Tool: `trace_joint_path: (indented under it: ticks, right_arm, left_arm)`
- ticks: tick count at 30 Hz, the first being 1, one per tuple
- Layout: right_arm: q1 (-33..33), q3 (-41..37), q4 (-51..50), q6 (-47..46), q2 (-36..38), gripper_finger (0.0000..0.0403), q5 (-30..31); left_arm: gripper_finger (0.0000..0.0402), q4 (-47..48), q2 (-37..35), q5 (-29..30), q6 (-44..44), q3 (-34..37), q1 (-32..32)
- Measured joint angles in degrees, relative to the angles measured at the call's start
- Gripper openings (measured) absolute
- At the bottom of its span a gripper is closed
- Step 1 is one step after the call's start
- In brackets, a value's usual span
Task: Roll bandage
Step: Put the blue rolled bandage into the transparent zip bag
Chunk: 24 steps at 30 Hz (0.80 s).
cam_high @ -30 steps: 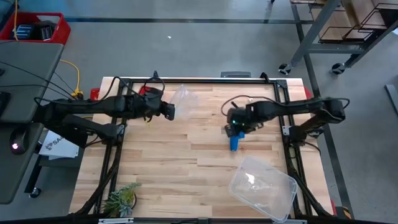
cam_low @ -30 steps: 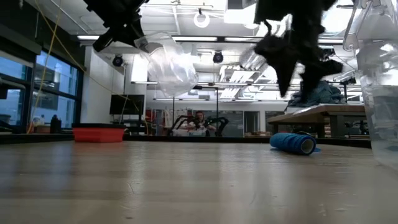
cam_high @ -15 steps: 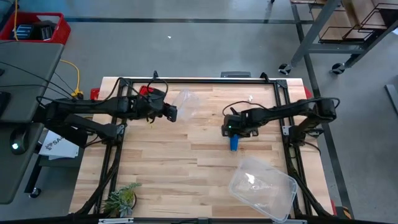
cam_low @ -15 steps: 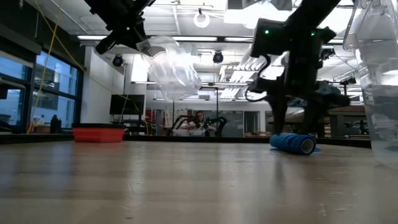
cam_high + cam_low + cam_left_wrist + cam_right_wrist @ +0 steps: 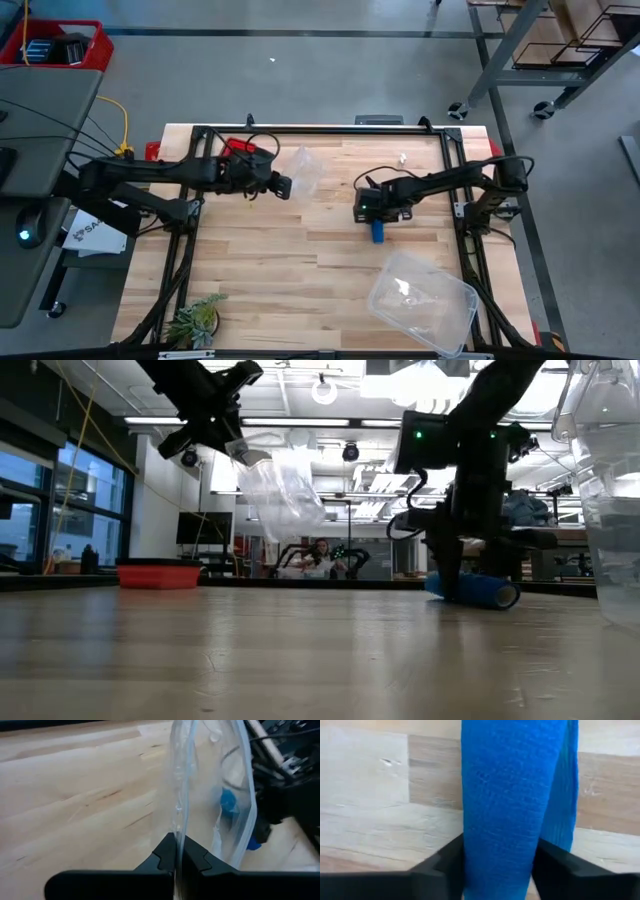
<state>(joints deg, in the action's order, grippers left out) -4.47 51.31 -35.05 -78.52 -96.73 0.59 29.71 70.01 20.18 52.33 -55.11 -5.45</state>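
The bright blue bandage (image 5: 377,233) lies as a stubby roll on the wooden table, right of centre; it also shows in the low view (image 5: 490,592) and fills the right wrist view (image 5: 505,795). My right gripper (image 5: 374,215) is down at the table and shut on it. My left gripper (image 5: 285,187) is in the air left of centre, shut on a clear plastic bag (image 5: 306,170), which hangs clear of the table (image 5: 285,495). The blue roll shows through the bag in the left wrist view (image 5: 229,802). My left gripper pinches the edge of the clear bag (image 5: 176,827) between its two shut fingers. The bag is lifted clear and hangs slack below and beyond the fingers. My right gripper comes from above and pinches the roll's two sides (image 5: 470,845) between its fingers (image 5: 440,865), near one end. The roll lies on the table with its loose tail (image 5: 562,805) beside it.
A clear plastic tub (image 5: 422,300) lies near the front right corner and looms at the right of the low view (image 5: 610,490). A small red tray (image 5: 158,575) sits at the far left edge. A small green plant (image 5: 195,320) is at the front left corner.
My right gripper has come down from above onto the blue roll, its fingers now on either side of it at table height. My left gripper has carried the clear bag a little toward the table's right edge, still lifted clear.
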Motion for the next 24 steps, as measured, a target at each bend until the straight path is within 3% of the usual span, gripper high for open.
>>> trace_joint_path:
  ticks: [5,7,12,16,24]
  right_arm:
    - [-0.4,-0.1,0.2,3.2,4.7,0.0050,3.0]
    - [-0.6,-0.1,0.9,4.7,8.1,0.0020,5.2]
    - [-1.5,0.0,9.8,5.5,19.9,0.0040,14.6]
    - [-2.9,0.1,25.0,10.7,27.0,0.0017,22.6]
    - [-6.0,0.1,46.7,18.0,28.2,0.0016,23.8]
  left_arm:
    - [0.0000,0.0,2.3,-0.7,0.1,0.0,0.0]
    - [0.0000,-0.1,2.7,-1.5,0.1,0.0,0.0]
    - [0.0000,-3.2,4.6,-8.2,-2.4,0.0,-0.8]
    - [0.0000,-6.5,8.3,-16.3,-5.4,-1.4,-2.2]
    - [0.0000,-2.3,19.3,-18.6,-16.1,-16.7,-2.4]
